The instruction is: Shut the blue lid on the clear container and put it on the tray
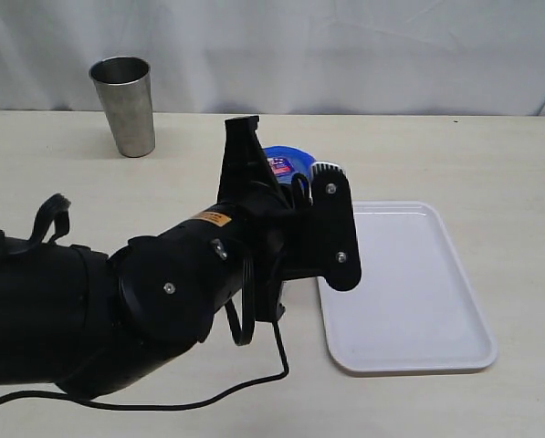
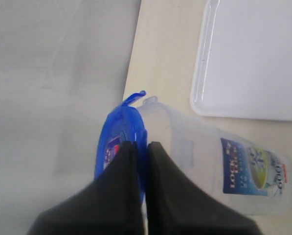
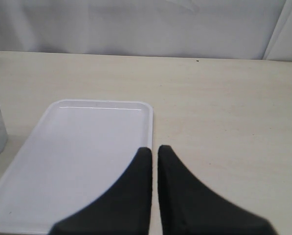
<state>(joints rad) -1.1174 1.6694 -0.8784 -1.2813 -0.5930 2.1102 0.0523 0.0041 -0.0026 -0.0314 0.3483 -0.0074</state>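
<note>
**Left hand on the blue lid, canister not yet on the tray**

Nearest the exterior camera, the bulky black left arm [image 1: 162, 292] reaches away across the pale desk [image 1: 455, 155]. Its left hand [image 2: 142, 143] is clenched, with the tips against the edge of the blue lid [image 2: 114, 128]. Whether a flap is pinched between them cannot be told. The lid sits on the mouth of the clear container [image 2: 194, 156], which stands on the desk just beside the white tray [image 1: 418, 301], not on it. One blue flap [image 2: 136, 97] juts out from the lid's rim, so the lid seems placed but not fully snapped down. Locking the flaps and moving the canister onto the tray appear to remain.

The right hand [image 3: 154, 148] is also clenched and grasps nothing. It hangs clear of the tray, which carries nothing in view.

A red and blue sticker [image 1: 279, 166] marks the lid's top; its print is too small to read. The canister's label [image 2: 253, 171] is blue, white and green, with white lettering too blurred to read with confidence.

Farther back stands a grey steel tumbler [image 1: 124, 105], well apart from the rest, before a white curtain [image 1: 345, 46].
</note>
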